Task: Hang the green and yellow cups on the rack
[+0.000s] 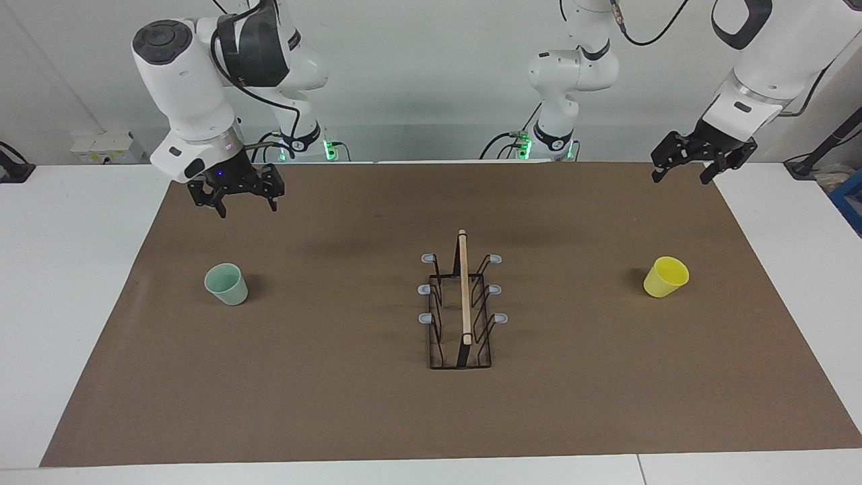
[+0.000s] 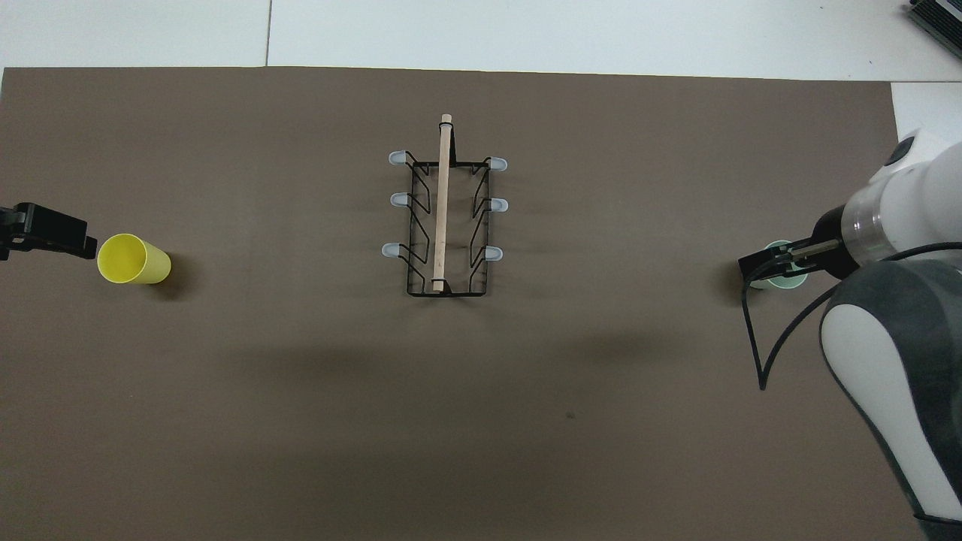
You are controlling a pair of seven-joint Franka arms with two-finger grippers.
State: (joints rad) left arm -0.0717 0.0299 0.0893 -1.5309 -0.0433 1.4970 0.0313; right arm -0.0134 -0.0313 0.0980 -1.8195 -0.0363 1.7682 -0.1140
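Note:
A pale green cup stands mouth up on the brown mat toward the right arm's end. My right gripper hangs open and empty, high over the mat near this cup. In the overhead view the right gripper covers part of the green cup. A yellow cup stands toward the left arm's end. My left gripper hangs open over the mat's edge there, apart from the yellow cup. The black wire rack with its wooden bar stands mid-mat, with no cup on it.
The brown mat covers most of the white table. Grey-tipped prongs stick out from both long sides of the rack. A loose black cable hangs from the right arm's wrist.

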